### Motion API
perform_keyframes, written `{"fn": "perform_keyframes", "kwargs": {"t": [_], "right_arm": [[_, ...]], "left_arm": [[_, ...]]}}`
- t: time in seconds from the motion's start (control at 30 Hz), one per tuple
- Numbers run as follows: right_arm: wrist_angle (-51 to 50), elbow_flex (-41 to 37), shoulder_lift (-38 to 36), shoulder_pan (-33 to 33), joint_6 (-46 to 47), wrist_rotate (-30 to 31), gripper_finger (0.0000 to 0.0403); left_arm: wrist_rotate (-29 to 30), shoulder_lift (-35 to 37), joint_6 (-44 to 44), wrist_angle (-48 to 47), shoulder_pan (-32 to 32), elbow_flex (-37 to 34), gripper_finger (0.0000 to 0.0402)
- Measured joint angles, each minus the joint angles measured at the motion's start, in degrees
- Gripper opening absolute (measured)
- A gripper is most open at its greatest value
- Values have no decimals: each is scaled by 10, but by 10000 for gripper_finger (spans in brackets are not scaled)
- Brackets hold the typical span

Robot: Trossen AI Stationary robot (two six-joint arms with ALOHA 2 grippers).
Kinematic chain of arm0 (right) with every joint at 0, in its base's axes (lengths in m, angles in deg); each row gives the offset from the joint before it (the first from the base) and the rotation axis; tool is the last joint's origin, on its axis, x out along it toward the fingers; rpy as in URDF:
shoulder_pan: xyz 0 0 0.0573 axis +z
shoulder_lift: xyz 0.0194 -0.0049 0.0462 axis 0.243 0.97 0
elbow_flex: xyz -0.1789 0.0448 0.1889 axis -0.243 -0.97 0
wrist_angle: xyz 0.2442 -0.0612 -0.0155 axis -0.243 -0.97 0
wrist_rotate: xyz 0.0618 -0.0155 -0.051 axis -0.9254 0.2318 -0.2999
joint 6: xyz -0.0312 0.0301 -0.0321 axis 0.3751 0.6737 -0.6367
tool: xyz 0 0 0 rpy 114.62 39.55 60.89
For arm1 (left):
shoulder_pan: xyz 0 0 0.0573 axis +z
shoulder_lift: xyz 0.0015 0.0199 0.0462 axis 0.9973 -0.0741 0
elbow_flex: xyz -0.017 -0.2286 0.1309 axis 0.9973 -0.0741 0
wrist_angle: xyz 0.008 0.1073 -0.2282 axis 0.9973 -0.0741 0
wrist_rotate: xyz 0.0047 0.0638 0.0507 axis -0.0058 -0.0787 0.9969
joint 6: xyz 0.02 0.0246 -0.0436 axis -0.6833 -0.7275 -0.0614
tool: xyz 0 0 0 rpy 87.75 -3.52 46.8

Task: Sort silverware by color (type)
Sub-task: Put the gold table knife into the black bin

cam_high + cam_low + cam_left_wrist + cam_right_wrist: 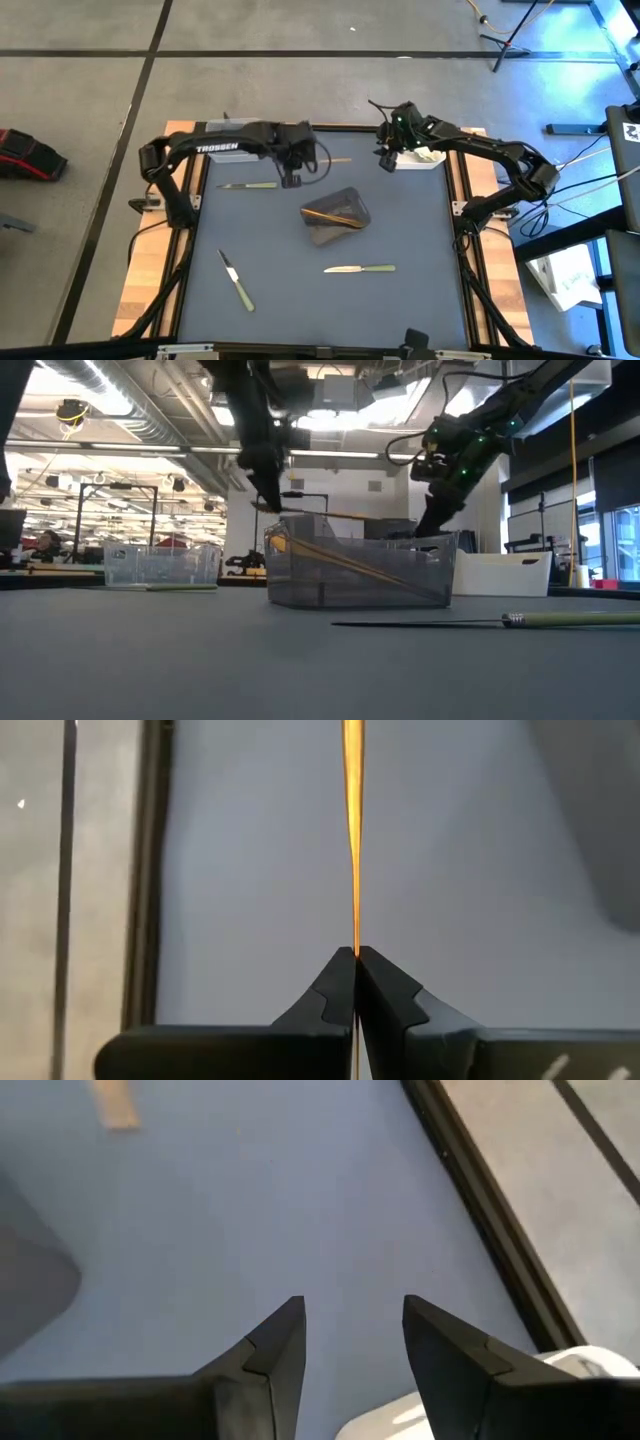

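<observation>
From above, the left gripper [292, 180] hangs over the far part of the dark grey mat [400, 310], jaws shut on a thin gold-coloured metal utensil [335, 160] that sticks out sideways from them toward the right arm. The dark grey translucent plastic tub [337, 216], with another gold piece [330, 217] lying in it, sits ahead of those jaws toward the near edge. Three pale-green-handled knives lie loose on the mat: one [249, 185] just beside the jaws, two more [361, 268] [237, 279] well beyond the tub. The right gripper [387, 160] waits near the white tub [428, 156] at the far right corner.

At table height, the gold utensil [320, 515] hangs level above the tub's rim [360, 542], held at one end only. I judge that such a slim piece, pinched off-centre, could pivot or slip, land across the rim and miss the tub.

The left wrist view shows the fingers [330, 995] pressed together on the gold strip [352, 830], which runs straight out from their tips; the hold is narrow.

The right wrist view shows that arm's fingers [275, 1345] spread apart and empty above bare mat. Reaching in now could cross the left arm's path.
</observation>
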Motion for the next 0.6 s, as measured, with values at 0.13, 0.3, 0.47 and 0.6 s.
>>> {"fn": "perform_keyframes", "kwargs": {"t": [0.13, 0.3, 0.47, 0.6], "right_arm": [[-12, 0, 0, 0, -1, 0, 154], [-13, 0, 0, 0, 1, 0, 154], [-14, 0, 0, 0, 4, 0, 154], [-14, 0, 0, 0, 19, 0, 154]], "left_arm": [[34, 25, 49, -57, -74, 0, 0], [63, 33, 101, -94, -162, 0, 0], [61, 31, 120, -92, -230, 1, 0], [60, 27, 131, -94, -254, 1, 0]]}}
